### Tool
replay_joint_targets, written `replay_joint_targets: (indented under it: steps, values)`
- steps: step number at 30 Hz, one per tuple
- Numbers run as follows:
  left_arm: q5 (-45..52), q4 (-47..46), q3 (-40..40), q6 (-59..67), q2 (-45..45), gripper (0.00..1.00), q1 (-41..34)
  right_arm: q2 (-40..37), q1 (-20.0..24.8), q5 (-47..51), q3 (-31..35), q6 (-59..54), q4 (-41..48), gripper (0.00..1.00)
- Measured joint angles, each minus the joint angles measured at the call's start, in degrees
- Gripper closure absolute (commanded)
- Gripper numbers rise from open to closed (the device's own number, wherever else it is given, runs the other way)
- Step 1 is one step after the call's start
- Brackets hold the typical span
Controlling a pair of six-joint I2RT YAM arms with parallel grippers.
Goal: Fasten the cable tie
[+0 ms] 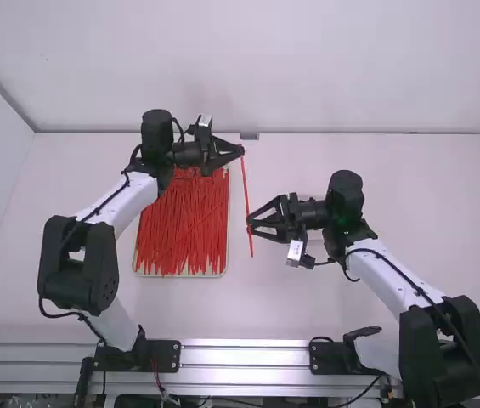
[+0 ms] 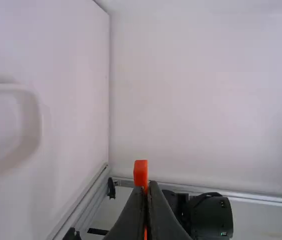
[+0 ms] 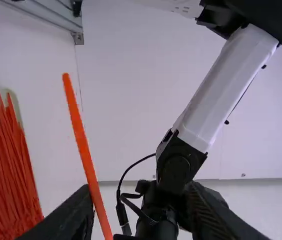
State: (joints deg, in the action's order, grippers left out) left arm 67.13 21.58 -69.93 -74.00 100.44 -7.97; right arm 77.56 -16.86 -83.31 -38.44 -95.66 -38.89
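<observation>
A long red cable tie hangs over the table just right of the tray. My left gripper is shut on its top end; in the left wrist view the tie's head sticks out between the shut fingers of that gripper. My right gripper is open, and its spread fingers stand on either side of the tie's lower part without touching it. In the right wrist view the tie runs slanted close to one finger of the open right gripper.
A flat tray at centre left holds a heap of several more red cable ties, also seen as red ties in the right wrist view. The left arm's white link crosses that view. White walls enclose the table.
</observation>
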Motion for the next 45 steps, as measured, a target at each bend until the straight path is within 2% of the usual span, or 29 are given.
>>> replay_joint_targets:
  steps: [2, 5, 8, 11, 14, 45]
  values:
    - [0.1, 0.2, 0.1, 0.0, 0.0, 0.99, -0.3, 0.0, 0.0, -0.2, 0.0, 0.5, 0.0, 0.64]
    - [0.1, 0.2, 0.5, 0.0, 0.0, 0.99, -0.5, 0.0, 0.0, -0.2, 0.0, 0.8, 0.0, 0.66]
    - [0.1, 0.2, 0.6, 0.0, 0.0, 0.99, -0.6, 0.0, 0.0, -0.2, 0.0, 0.8, 0.1, 0.72]
    - [0.1, 0.3, 0.6, 0.0, 0.0, 0.99, -0.6, 0.0, -0.7, -0.3, 0.0, 1.2, 0.1, 0.92]
    - [0.1, 1.1, 0.6, 0.0, 0.0, 0.99, -0.6, 0.0, -1.7, 0.2, 0.0, 1.7, 0.2, 1.00]
    - [-0.1, 1.2, 1.5, 5.2, 0.0, 0.99, -0.6, 0.0, -2.3, 1.0, 0.0, 4.2, 3.3, 1.00]
